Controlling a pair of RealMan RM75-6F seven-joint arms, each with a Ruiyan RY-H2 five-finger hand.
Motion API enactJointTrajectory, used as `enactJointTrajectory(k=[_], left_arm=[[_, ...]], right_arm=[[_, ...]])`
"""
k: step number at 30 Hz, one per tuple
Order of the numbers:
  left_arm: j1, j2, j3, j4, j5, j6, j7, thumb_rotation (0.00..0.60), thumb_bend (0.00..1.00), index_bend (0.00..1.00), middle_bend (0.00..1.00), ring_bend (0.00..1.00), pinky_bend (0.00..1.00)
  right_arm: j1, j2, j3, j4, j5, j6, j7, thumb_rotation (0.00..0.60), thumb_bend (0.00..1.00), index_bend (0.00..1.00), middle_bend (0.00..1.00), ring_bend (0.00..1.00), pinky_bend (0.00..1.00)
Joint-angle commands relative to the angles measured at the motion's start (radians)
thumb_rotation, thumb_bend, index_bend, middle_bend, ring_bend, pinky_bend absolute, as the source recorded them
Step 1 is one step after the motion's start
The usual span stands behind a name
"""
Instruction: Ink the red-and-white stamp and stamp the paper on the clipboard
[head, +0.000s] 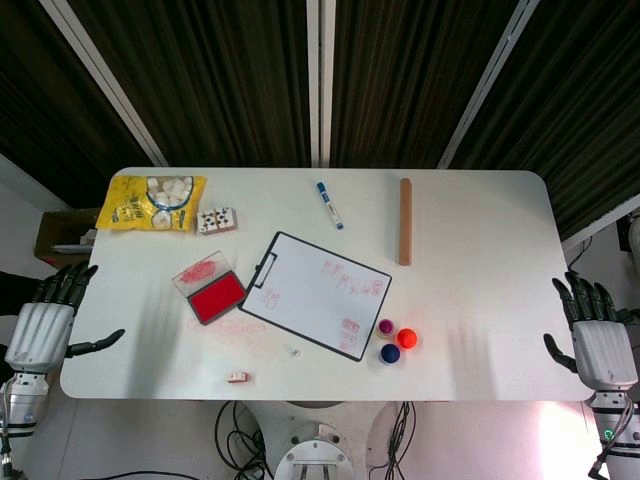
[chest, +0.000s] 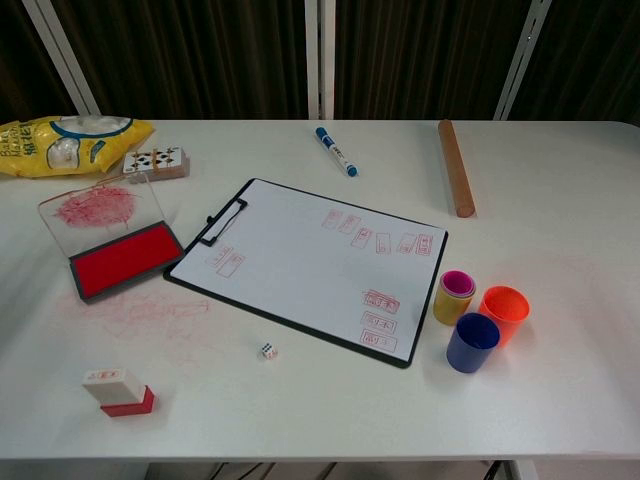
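My left robot hand (head: 45, 325) rests beside the left edge of the white bench (head: 480, 300), fingers spread and holding nothing; my right robot hand (head: 598, 340) rests beside the right edge, likewise spread and empty. Both are well apart from every object.

The small red-and-white block stamp (chest: 118, 392) lies near the front edge of the bench, left of centre. It looks light, rigid and smooth-sided, so I judge a pinch across its white upper body, clear of the red base, to be the safest hold; a light thing like this may skid or tip under a clumsy touch. Beyond it sits the open red ink pad in a black case (chest: 125, 259), its clear lid raised and smeared red. To the right lies the black-edged clipboard with white paper (chest: 300, 265), already carrying several red imprints.

The head view alone shows my hands, and gives the stamp (head: 237, 376) only as a tiny mark. The chest view alone resolves the stamp's two-coloured form and a small white die (chest: 268, 350) near the clipboard's front edge.
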Motion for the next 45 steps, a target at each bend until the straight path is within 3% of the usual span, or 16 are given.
enactJointTrajectory(k=[1, 17, 19, 20, 21, 23, 26, 29, 33, 45], left_arm=[[-0.001, 0.000, 0.002, -0.003, -0.002, -0.006, 0.002, 0.091, 0.02, 0.07, 0.06, 0.07, 0.18], [-0.002, 0.031, 0.030, -0.048, 0.053, 0.000, 0.006, 0.110, 0.02, 0.07, 0.06, 0.07, 0.19], [0.002, 0.031, 0.045, -0.045, 0.075, 0.005, 0.004, 0.184, 0.02, 0.07, 0.06, 0.11, 0.26], [0.005, 0.026, 0.057, -0.037, 0.095, 0.010, 0.003, 0.280, 0.02, 0.08, 0.08, 0.16, 0.35], [0.007, 0.020, 0.066, -0.033, 0.109, 0.014, -0.003, 0.321, 0.02, 0.08, 0.09, 0.19, 0.39], [0.014, 0.002, 0.082, -0.026, 0.132, 0.021, -0.018, 0.497, 0.03, 0.13, 0.20, 0.33, 0.57], [0.010, 0.000, 0.107, -0.041, 0.152, -0.001, -0.030, 0.600, 0.03, 0.20, 0.32, 0.61, 0.81], [-0.005, 0.014, 0.133, -0.076, 0.163, -0.057, 0.003, 0.600, 0.03, 0.25, 0.36, 0.73, 0.89], [-0.025, -0.011, 0.154, -0.090, 0.163, -0.130, 0.032, 0.600, 0.03, 0.30, 0.37, 0.77, 0.89], [-0.069, -0.114, 0.196, -0.052, 0.221, -0.223, 0.077, 0.600, 0.03, 0.26, 0.35, 0.80, 0.88]], right_arm=[[0.000, -0.002, 0.001, 0.004, 0.005, -0.003, 0.004, 0.600, 0.22, 0.00, 0.00, 0.00, 0.00], [-0.015, -0.011, 0.008, 0.027, 0.017, 0.014, 0.040, 0.600, 0.22, 0.00, 0.00, 0.00, 0.00], [-0.012, -0.013, 0.008, 0.028, 0.016, 0.009, 0.036, 0.600, 0.22, 0.00, 0.00, 0.00, 0.00], [-0.010, -0.014, 0.008, 0.030, 0.016, 0.006, 0.034, 0.600, 0.22, 0.00, 0.00, 0.00, 0.00], [-0.009, -0.015, 0.009, 0.031, 0.017, 0.005, 0.032, 0.600, 0.22, 0.00, 0.00, 0.00, 0.00], [-0.006, -0.016, 0.011, 0.031, 0.019, 0.001, 0.031, 0.600, 0.22, 0.00, 0.00, 0.00, 0.00], [-0.002, -0.012, 0.012, 0.025, 0.020, -0.006, 0.025, 0.600, 0.22, 0.00, 0.00, 0.00, 0.00], [-0.003, -0.009, 0.011, 0.019, 0.017, -0.002, 0.020, 0.600, 0.22, 0.00, 0.00, 0.00, 0.00], [-0.004, -0.009, 0.011, 0.018, 0.024, -0.007, 0.021, 0.600, 0.22, 0.00, 0.00, 0.00, 0.00], [-0.016, 0.009, 0.009, 0.003, 0.015, 0.014, 0.026, 0.600, 0.23, 0.00, 0.00, 0.00, 0.00]])
